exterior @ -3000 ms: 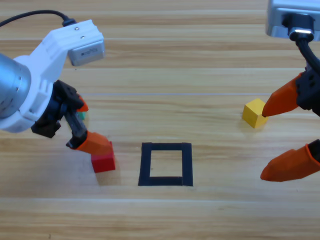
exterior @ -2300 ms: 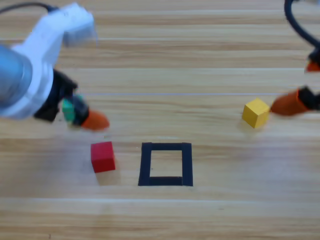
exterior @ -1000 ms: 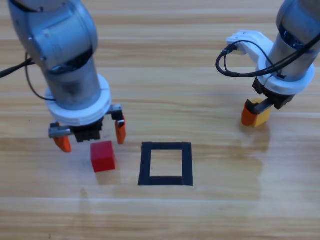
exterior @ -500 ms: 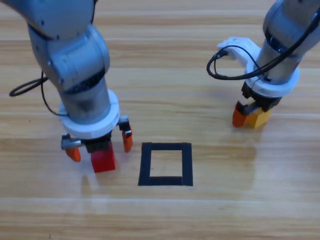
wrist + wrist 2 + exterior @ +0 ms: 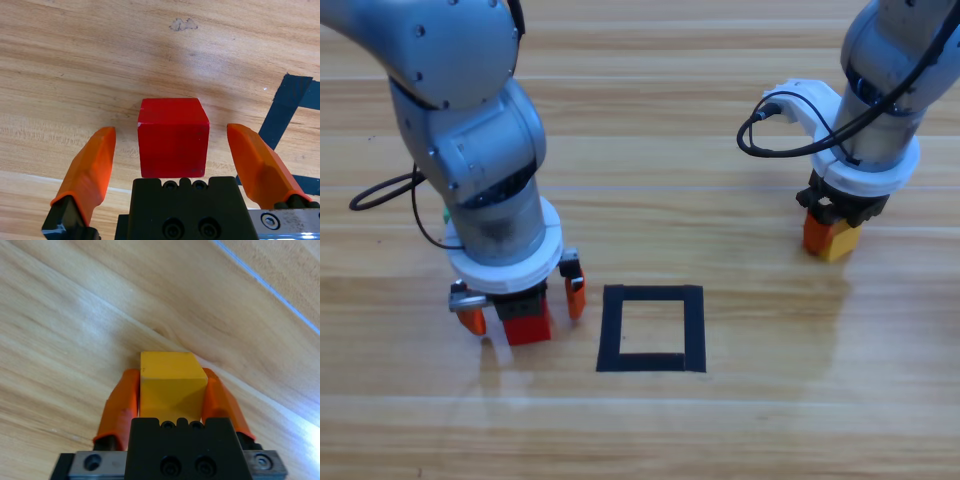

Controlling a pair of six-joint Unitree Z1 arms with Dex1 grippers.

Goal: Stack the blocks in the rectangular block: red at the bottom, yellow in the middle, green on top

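The red cube (image 5: 527, 326) (image 5: 172, 136) rests on the table just left of the black tape rectangle (image 5: 651, 327). My left gripper (image 5: 520, 306) (image 5: 172, 150) stands open over it, one orange jaw on each side with gaps to the cube. The yellow cube (image 5: 836, 241) (image 5: 171, 382) sits at the right, and my right gripper (image 5: 825, 232) (image 5: 170, 390) is shut on it, both jaws pressed against its sides. A sliver of the green cube (image 5: 447, 215) peeks out behind the left arm.
A corner of the tape rectangle (image 5: 295, 115) shows at the right of the left wrist view. A black cable (image 5: 385, 190) loops beside the left arm, another (image 5: 790, 125) by the right arm. Bare wood (image 5: 740, 430) lies in front of the rectangle.
My left gripper has come down around the red cube. My right gripper has shifted slightly right and closed tight on the yellow cube.
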